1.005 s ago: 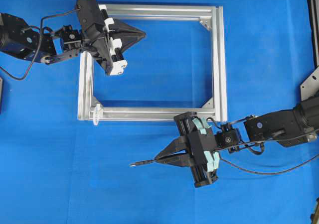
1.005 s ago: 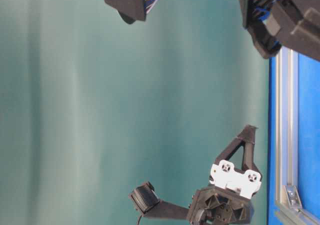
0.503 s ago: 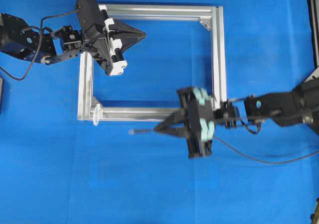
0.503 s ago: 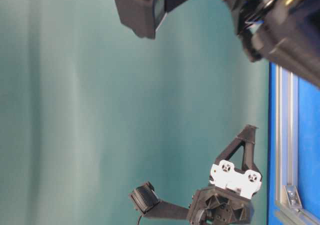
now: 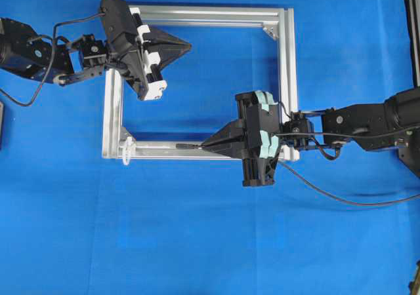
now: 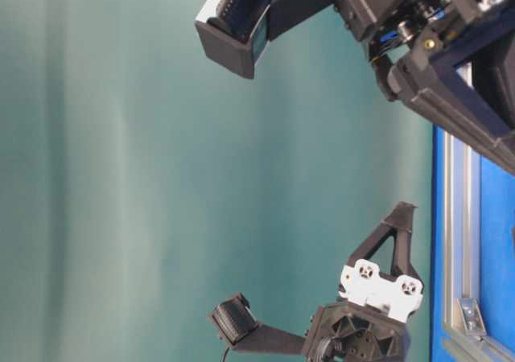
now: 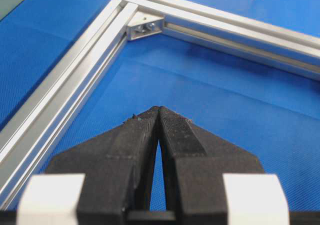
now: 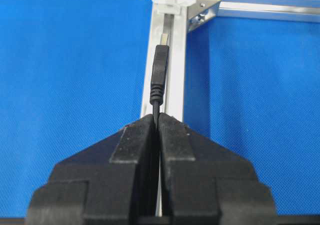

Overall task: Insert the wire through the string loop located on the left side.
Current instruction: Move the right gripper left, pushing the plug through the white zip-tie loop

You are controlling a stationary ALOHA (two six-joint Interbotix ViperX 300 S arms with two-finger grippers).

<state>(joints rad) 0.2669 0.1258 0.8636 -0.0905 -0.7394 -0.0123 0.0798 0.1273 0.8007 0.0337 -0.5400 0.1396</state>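
Observation:
My right gripper (image 5: 204,147) is shut on the wire (image 5: 188,147) just behind its small black plug (image 8: 159,74). The plug sticks out to the left and hovers over the aluminium frame's near rail (image 5: 164,152), in line with it. The string loop (image 5: 126,151), a whitish tie, sits at the frame's near left corner, some way ahead of the plug tip; the right wrist view shows the string loop (image 8: 172,2) at its top edge. The rest of the wire (image 5: 328,195) trails right behind the gripper. My left gripper (image 5: 189,45) is shut on nothing above the frame's far left corner, its fingertips (image 7: 159,110) pressed together.
The silver rectangular frame (image 5: 287,78) lies flat on the blue mat, with corner brackets (image 7: 144,27) inside its corners. In the table-level view the right arm (image 6: 434,48) fills the top and the left arm (image 6: 378,285) the bottom. Black fixtures stand at the mat's right edge (image 5: 413,39).
My right gripper has carried the wire from the open mat in front of the frame up onto the near rail, and the plug now lies along it. The left arm has not moved.

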